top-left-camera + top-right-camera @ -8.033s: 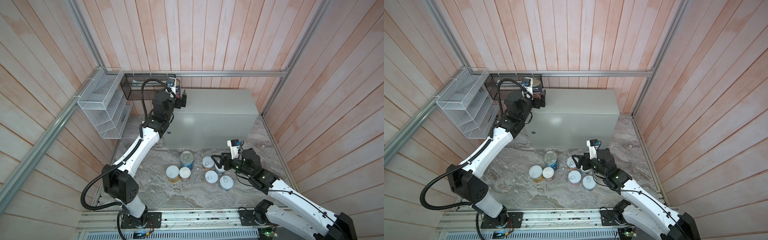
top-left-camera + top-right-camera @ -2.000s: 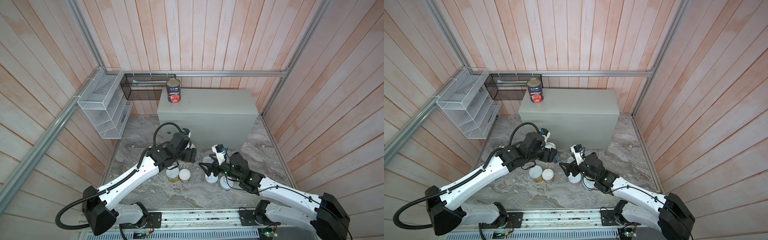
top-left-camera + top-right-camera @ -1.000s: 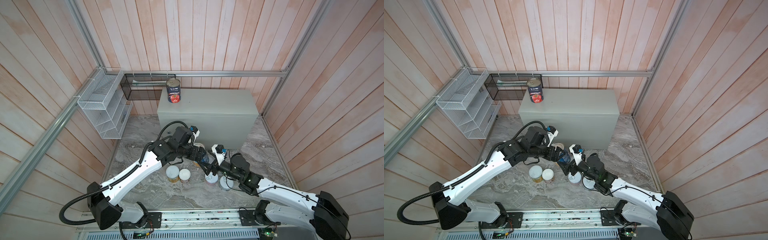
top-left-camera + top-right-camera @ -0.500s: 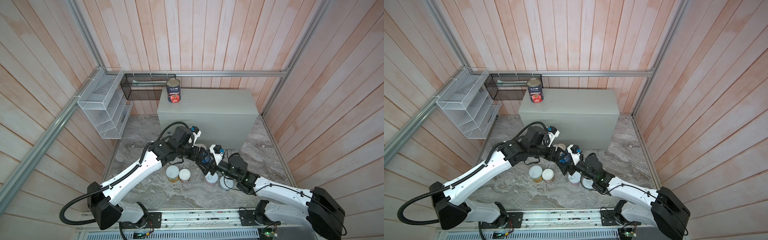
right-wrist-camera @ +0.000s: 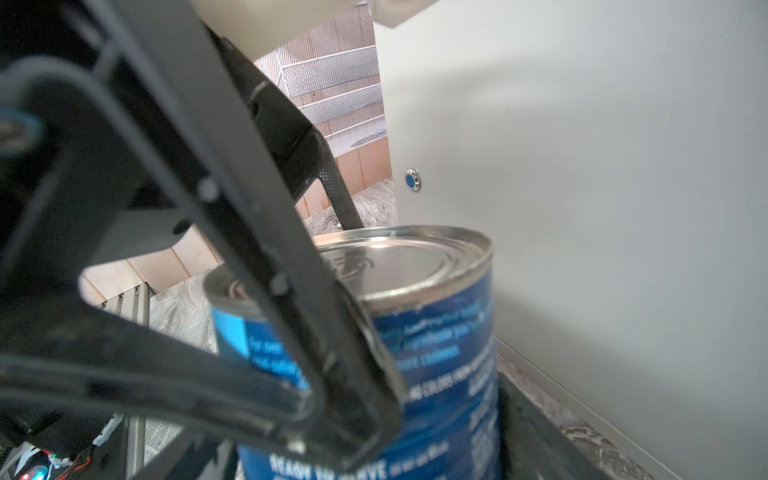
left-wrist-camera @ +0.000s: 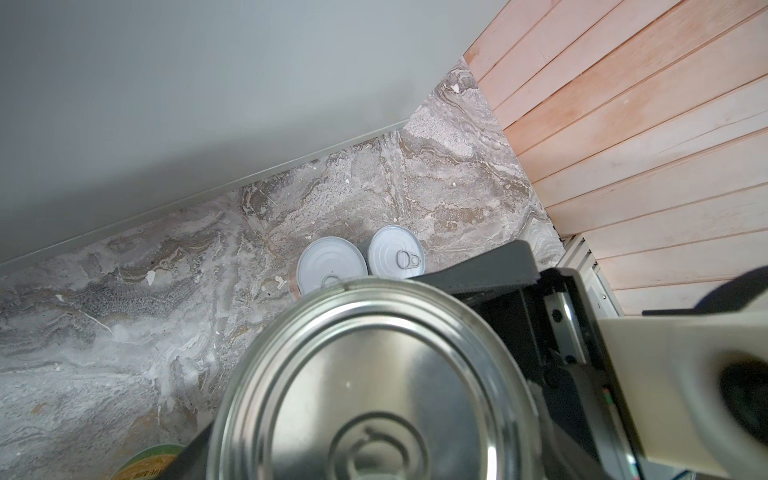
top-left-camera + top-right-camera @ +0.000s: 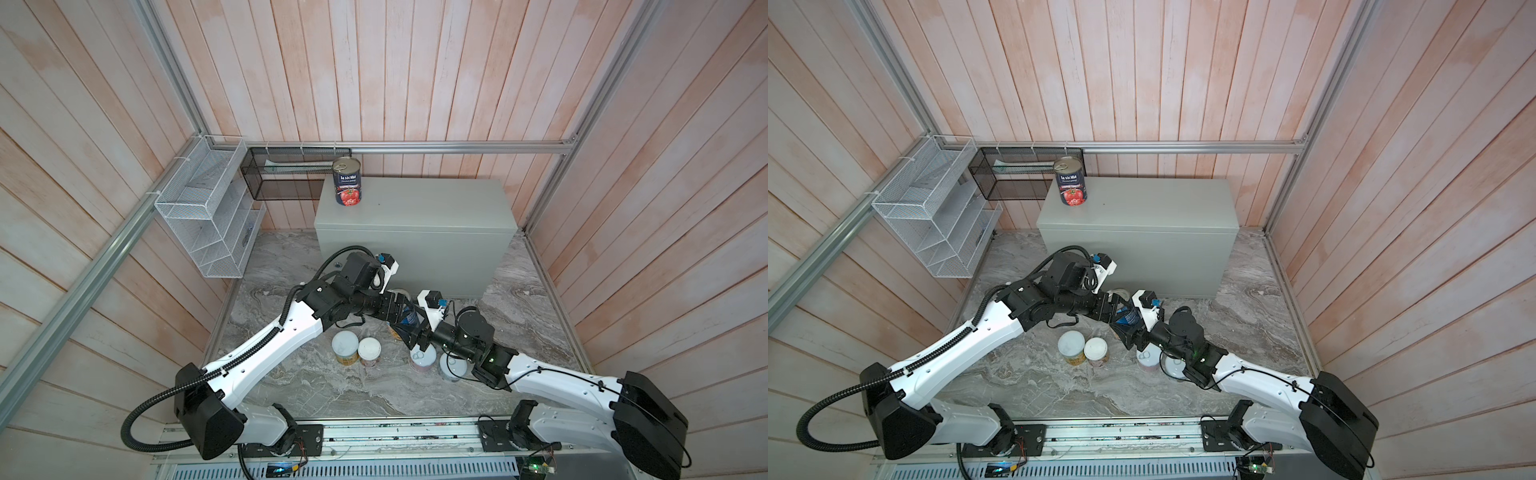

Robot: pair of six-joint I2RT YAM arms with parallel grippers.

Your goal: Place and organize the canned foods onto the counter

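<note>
Above the marble floor, a blue can [image 7: 409, 318] [image 7: 1128, 318] hangs upright in front of the counter [image 7: 415, 208] [image 7: 1142, 203]. My left gripper [image 7: 402, 307] [image 7: 1116, 309] is shut on its upper part. My right gripper [image 7: 412, 333] [image 7: 1130, 332] comes from the opposite side, shut on its lower part. In the right wrist view a left finger [image 5: 291, 332] crosses the blue label [image 5: 436, 332]. The can's metal top [image 6: 374, 382] fills the left wrist view. A tomato can [image 7: 347, 183] [image 7: 1071, 183] stands on the counter's back left corner.
On the floor stand two white-lidded cans [image 7: 345, 347] [image 7: 369, 350] and two short pull-tab cans [image 7: 423, 359] [image 7: 453, 368]; another lid [image 7: 401, 293] peeks out behind the arms. A white wire rack [image 7: 208, 208] and a black mesh basket [image 7: 291, 174] hang on the walls.
My right gripper has moved up to the blue can and drawn its jaws in round it. The left arm has held the can almost still.
</note>
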